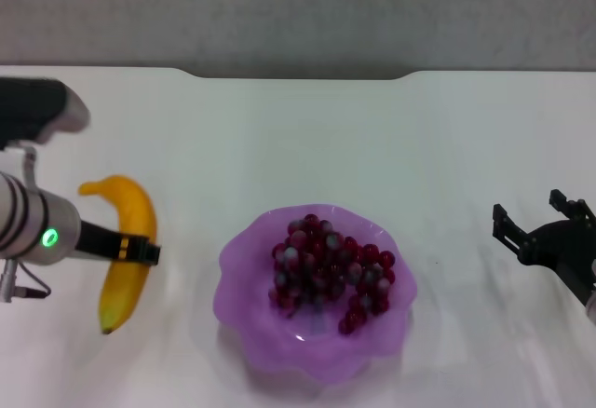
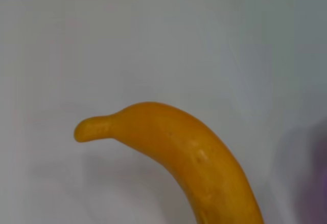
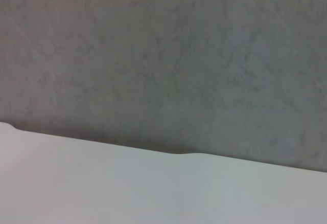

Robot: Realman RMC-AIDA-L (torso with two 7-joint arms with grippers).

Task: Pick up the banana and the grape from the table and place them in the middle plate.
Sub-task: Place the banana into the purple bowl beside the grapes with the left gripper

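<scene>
Left tool holding unlabelled banana

The left arm reaches in from the left edge, its silver wrist lit by a green lamp, its black left gripper closed on a curved yellow-orange banana. The black right gripper hangs at the right edge, fingers spread and holding nothing.

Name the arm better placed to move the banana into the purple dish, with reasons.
Left. The left gripper already holds the banana above the table, left of the middle plate holding the grape. The right gripper is to the right of the plate.
</scene>
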